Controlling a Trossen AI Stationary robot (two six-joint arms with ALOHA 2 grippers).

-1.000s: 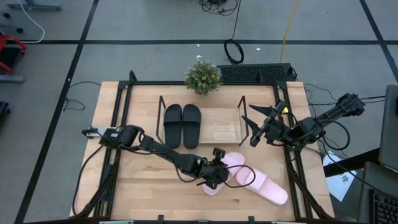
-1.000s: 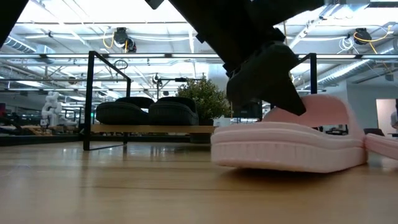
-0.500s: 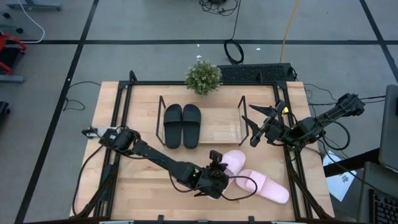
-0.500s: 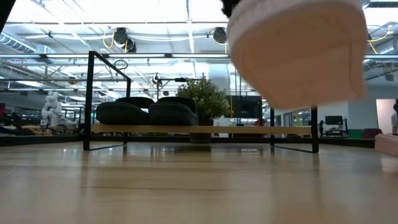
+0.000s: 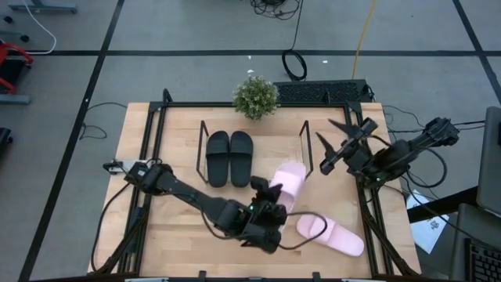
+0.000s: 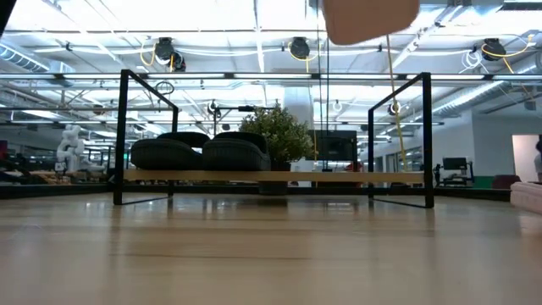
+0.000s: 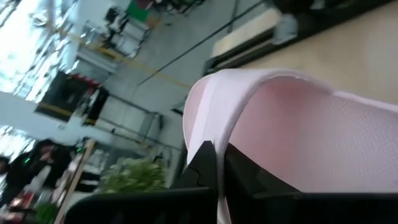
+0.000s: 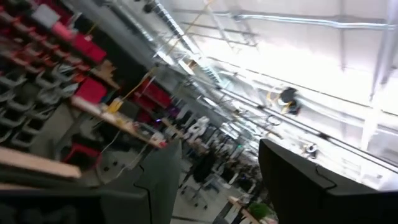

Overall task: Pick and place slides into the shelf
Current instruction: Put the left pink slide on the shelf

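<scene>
My left gripper [image 5: 270,196] is shut on a pale pink slide [image 5: 290,180] and holds it in the air by the shelf's near right corner. In the low view only the slide's sole [image 6: 370,17] shows, at the top. The second pink slide [image 5: 329,233] lies flat on the table, near right. Two black slides [image 5: 229,157] lie side by side on the left half of the shelf [image 5: 282,160]. My right gripper [image 5: 325,146] is open and empty, raised beside the shelf's right end. My left gripper pinches the pink slide by the edge of its wide strap [image 7: 211,134] between its two fingers [image 7: 204,163]. One finger is under the strap and one outside it. The slide is lifted clear of the table and tilted.
A potted plant [image 5: 255,96] stands behind the shelf at the table's far edge. A black frame [image 5: 156,117] edges the table. The shelf's right half [image 6: 339,176] holds nothing. Bare wood lies at the near left.
My left gripper has lifted the pink slide off the table, where it lay against the other pink slide, and carried it up and toward the far edge, to the shelf. The slide has turned and tilted. My right gripper has tipped upward and moved a little toward the far edge.
</scene>
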